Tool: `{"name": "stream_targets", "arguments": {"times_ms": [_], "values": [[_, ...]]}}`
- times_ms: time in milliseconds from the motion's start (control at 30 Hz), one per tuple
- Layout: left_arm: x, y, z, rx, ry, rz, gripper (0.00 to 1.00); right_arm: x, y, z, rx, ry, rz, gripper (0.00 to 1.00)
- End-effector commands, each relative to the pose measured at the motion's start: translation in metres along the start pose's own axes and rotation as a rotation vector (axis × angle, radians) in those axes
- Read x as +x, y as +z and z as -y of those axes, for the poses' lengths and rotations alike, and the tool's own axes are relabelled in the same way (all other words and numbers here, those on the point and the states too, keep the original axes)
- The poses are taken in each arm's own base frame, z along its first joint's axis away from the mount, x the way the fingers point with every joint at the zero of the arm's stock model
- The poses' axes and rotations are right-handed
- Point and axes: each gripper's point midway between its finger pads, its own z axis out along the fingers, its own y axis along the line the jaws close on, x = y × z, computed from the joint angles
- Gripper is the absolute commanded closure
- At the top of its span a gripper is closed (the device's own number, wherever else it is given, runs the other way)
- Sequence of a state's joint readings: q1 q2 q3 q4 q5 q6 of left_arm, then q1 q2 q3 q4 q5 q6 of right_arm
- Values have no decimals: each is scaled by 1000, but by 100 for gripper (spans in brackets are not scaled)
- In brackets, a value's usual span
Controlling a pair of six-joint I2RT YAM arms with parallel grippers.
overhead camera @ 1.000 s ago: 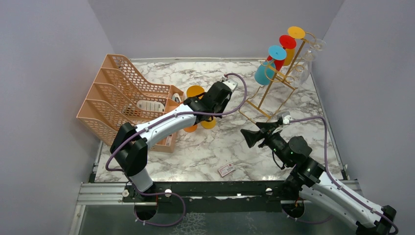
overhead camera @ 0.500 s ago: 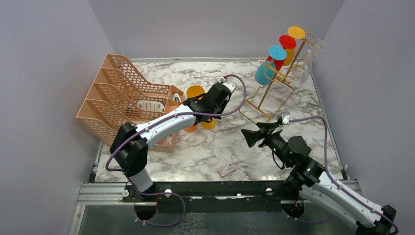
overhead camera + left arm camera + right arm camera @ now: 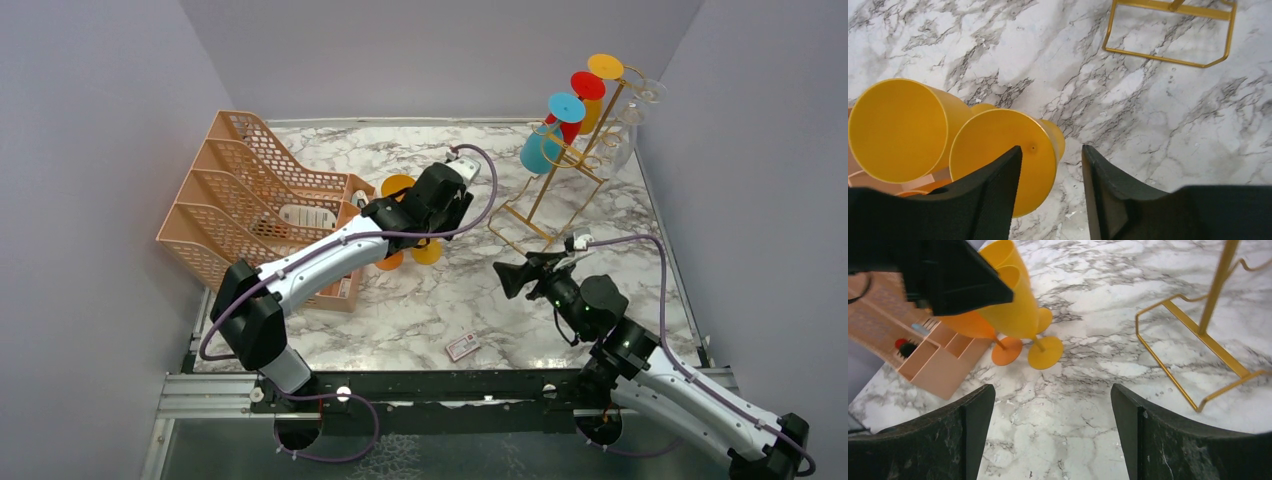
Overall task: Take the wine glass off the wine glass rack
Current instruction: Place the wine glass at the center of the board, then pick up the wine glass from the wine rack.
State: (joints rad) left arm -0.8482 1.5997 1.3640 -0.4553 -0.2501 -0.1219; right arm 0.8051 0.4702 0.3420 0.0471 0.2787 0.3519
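Top external: wine glass rack on marbled table, lilac walls

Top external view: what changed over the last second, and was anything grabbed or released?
The left arm swung its elbow and shoulder leftward, its wrist edging left above the yellow glasses. The right arm crept slightly left. A yellow glass was released by the left gripper: the left fingers and right fingers are open and empty. The wine glass rack, its hanging glasses and the peach organizer stayed put.
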Motion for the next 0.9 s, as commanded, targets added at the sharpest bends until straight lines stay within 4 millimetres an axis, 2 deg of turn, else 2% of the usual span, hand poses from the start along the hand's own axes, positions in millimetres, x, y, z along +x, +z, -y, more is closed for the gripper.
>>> {"name": "stream_targets", "arguments": {"times_ms": [0,100,200,300,367,467,633,733,867], "values": [[-28,-30,-2,23,-28,124,41,13,-1,40,239,110,-4,12],[-16,-36,-5,25,-26,124,34,34,-8,69,405,184,-18,9],[-4,-48,-15,-1,-31,129,31,38,-11,86,495,142,-13,8],[3,-65,-31,-66,-66,165,16,45,-6,94,549,95,-39,8],[7,-74,-41,-99,-95,188,6,45,-1,102,600,60,-58,3],[13,-81,-52,-119,-117,193,2,29,12,119,646,27,-70,0],[13,-88,-80,-196,-162,209,1,10,15,169,696,228,-60,0],[15,-90,-106,-238,-214,201,1,-6,19,174,688,278,-28,0],[23,-98,-137,-319,-279,205,1,-38,15,181,741,312,34,0]]}}
